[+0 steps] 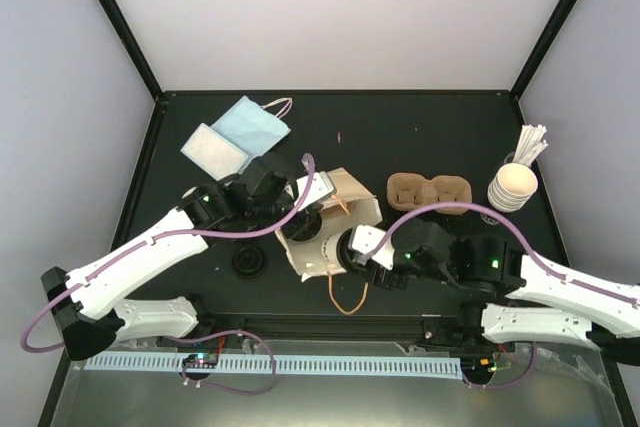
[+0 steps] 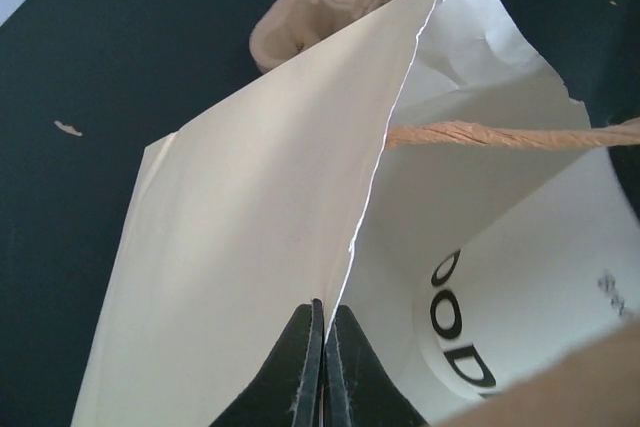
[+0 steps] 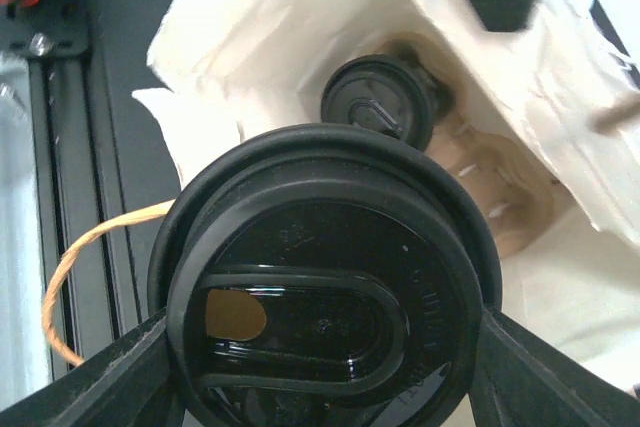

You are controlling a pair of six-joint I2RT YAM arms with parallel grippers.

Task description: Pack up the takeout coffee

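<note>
Viewing the bench (image 1: 400,127) from left to right, I read the left jaws as closed on the torn top edge of the white paper bag (image 2: 250,247), pinching one wall of it. The takeout coffee (image 3: 325,277) sits at the right-hand edge of that bag, gripped by the right jaws, with one finger (image 3: 120,377) on each side of it.

Orientation: the lid faces the right wrist camera, so the long axis of the coffee runs straight away from that lens. The sip opening lies to the left of the lid's centre.

Appearance: the round black plastic lid shows, and so does the white cup body behind it. The lid has a raised rim and a recessed oval panel. A tan patch shows at the sip opening.

Beyond the coffee, a second lidded cup (image 3: 380,102) sits inside the bag on brown pulp.

Markings: the white cup body carries large black capitals, O and D among them, with the word cut off. Embossed text on the lid is too small for me to read.

Further right, a brown pulp carrier (image 1: 430,192) lies on the bench, then a stack of cups (image 1: 512,187).
</note>
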